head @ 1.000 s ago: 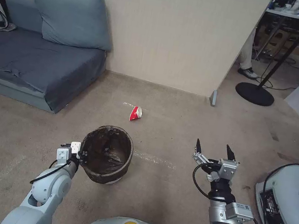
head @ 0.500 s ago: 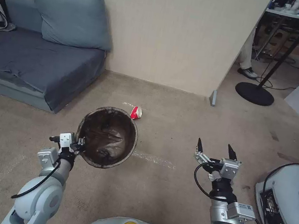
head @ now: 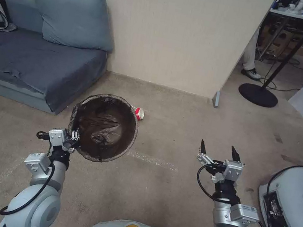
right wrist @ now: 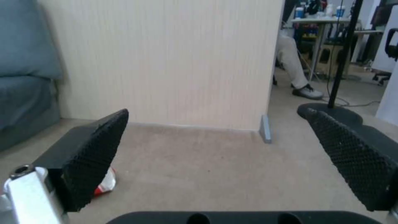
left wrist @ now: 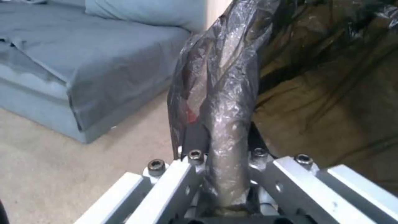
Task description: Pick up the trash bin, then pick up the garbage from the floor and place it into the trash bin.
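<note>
Head view: the left gripper (head: 74,136) has its fingers clamped on the bag-covered rim of the small round trash bin lined with dark plastic (head: 103,128), held clear of the beige carpet floor (head: 154,191). A red-and-white paper cup (head: 138,113) lies just behind the bin. The right gripper (head: 219,152) hovers to the right, fingers apart.
</note>
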{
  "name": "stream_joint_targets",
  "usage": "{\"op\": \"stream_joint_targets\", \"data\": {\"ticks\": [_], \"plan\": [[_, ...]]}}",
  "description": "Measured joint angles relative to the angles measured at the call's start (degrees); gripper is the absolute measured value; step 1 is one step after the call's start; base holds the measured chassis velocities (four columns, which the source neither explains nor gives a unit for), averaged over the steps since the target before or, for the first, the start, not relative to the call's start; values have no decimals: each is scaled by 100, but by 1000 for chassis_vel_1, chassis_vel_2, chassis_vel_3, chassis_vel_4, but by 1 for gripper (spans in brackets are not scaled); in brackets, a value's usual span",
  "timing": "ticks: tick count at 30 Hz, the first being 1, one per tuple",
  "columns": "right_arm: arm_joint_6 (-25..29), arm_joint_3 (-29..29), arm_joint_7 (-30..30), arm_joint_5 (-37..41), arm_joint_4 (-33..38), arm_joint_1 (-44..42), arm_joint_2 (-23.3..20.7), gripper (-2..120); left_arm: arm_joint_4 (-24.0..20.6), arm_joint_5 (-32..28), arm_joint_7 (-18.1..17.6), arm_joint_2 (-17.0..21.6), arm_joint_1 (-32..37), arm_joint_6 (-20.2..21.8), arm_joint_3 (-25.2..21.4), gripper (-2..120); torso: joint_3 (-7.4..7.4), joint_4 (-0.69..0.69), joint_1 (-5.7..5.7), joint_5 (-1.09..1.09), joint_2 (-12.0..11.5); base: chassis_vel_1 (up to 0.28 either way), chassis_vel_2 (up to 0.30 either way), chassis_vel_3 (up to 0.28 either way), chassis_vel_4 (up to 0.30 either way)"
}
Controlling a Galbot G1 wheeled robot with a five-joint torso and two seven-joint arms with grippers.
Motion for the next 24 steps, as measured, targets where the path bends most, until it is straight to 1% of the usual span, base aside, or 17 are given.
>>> {"op": "stream_joint_targets", "data": {"ticks": [11, 24], "plan": [[-24, 4, -3, -10, -24, 19, 9, 100, 118, 110, 70, -17, -8, -26, 58, 3, 0, 0, 0, 0, 0, 0, 0, 0, 0], [-31, 0, -5, -9, -47, 38, 7, 100, 150, 213, 120, -23, -21, -37, 76, 3, 0, 0, 0, 0, 0, 9, 8, 8, 13]]}}
